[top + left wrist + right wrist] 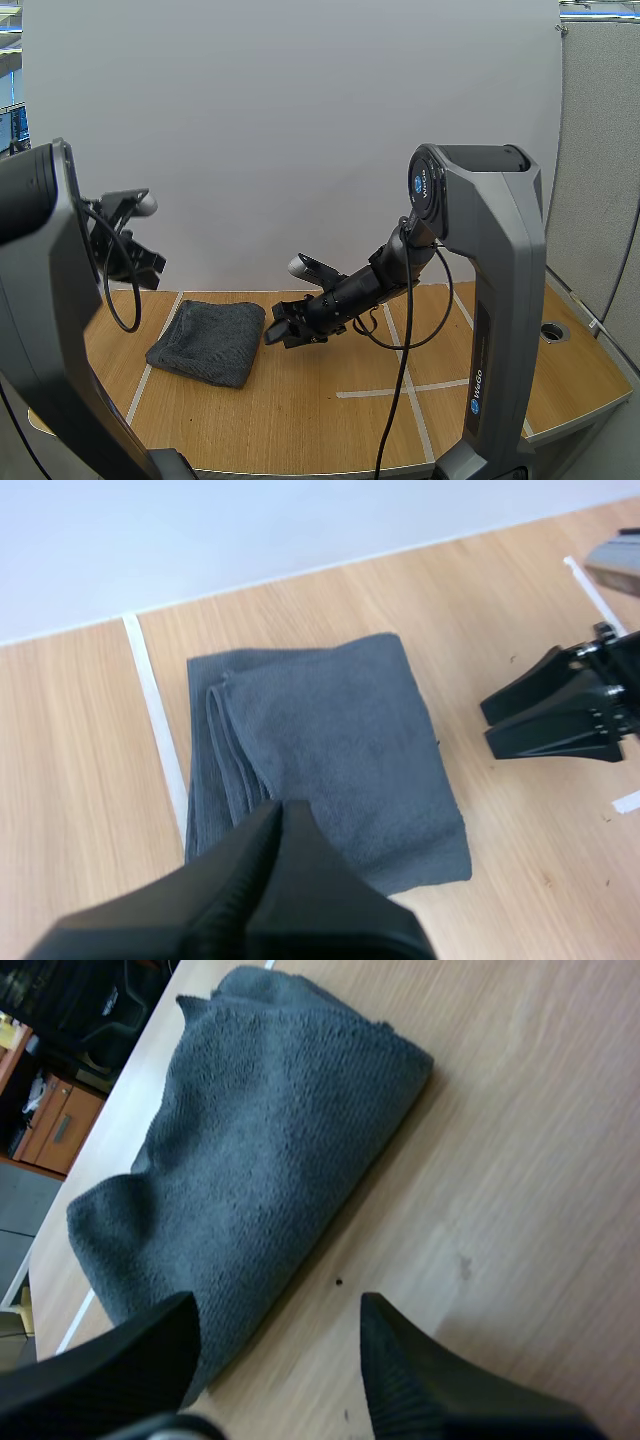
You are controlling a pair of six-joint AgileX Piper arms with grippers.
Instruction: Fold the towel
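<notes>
The left gripper [278, 815] is up in the air over the towel [320, 750]. Its two black fingers are pressed tight together into one dark point, w/ nothing held. It does not touch the towel.

The towel is dark gray & fuzzy. It lies on the wood table [300, 420], on the left half. It is folded into a thick block (you can see the layers stacked along one side in the left wrist view). A white tape line [155, 720] runs on the table just beside that side of the towel.

Right of the towel is the right gripper [278, 330]. It is down low, near the tabletop, at the end of its stretched-out arm, & it points at the towel's right edge. Its fingers are spread wide apart & hold nothing. In the left wrist view there is a strip of bare wood between its tips & the towel, so they are near but apart. In the right wrist view the towel lies just past the open fingers. More white tape lines cross the right half of the table.
</notes>
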